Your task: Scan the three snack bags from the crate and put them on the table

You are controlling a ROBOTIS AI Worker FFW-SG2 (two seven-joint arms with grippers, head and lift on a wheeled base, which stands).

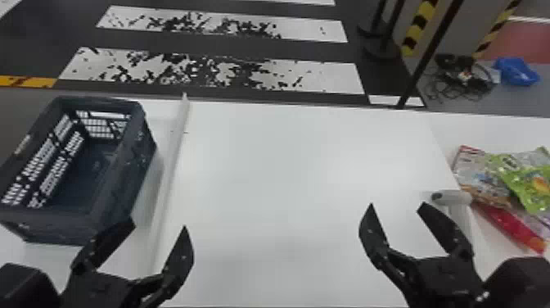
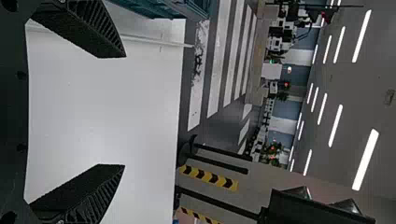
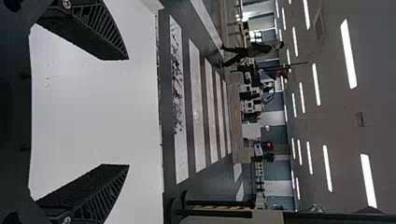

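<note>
Nearest, the left gripper (image 1: 158,226) and the right gripper (image 1: 397,204) hang over the near part of the table (image 1: 303,164), each with its jaws spread wide and nothing between them. The left one is close by the crate's near corner, and whether its outer finger touches there cannot be told. The right one has its outer finger just beside what looks like the scanner (image 1: 452,198), a pale handheld device lying next to the snacks.

Beyond that finger, on the right side, the snack bags lie in an overlapping heap: a green bag (image 1: 532,186) on top, a silvery bag (image 1: 481,176) beside and partly under it, and red packaging (image 1: 511,225) lower down. On the left stands the crate (image 1: 133,164), upright, its visible floor bare. From this, the scanning and unloading look finished, or very nearly so; whether every bag was scanned cannot be told. The next move probably calls for drawing both arms back, the right one lifting first so that it does not nudge the scanner or catch a loose bag edge.

Between the raised strip (image 1: 174,164) by the crate and the scanner there is broad room for both arms. The far edge runs straight across, with the striped floor (image 1: 225,78) beyond it
</note>
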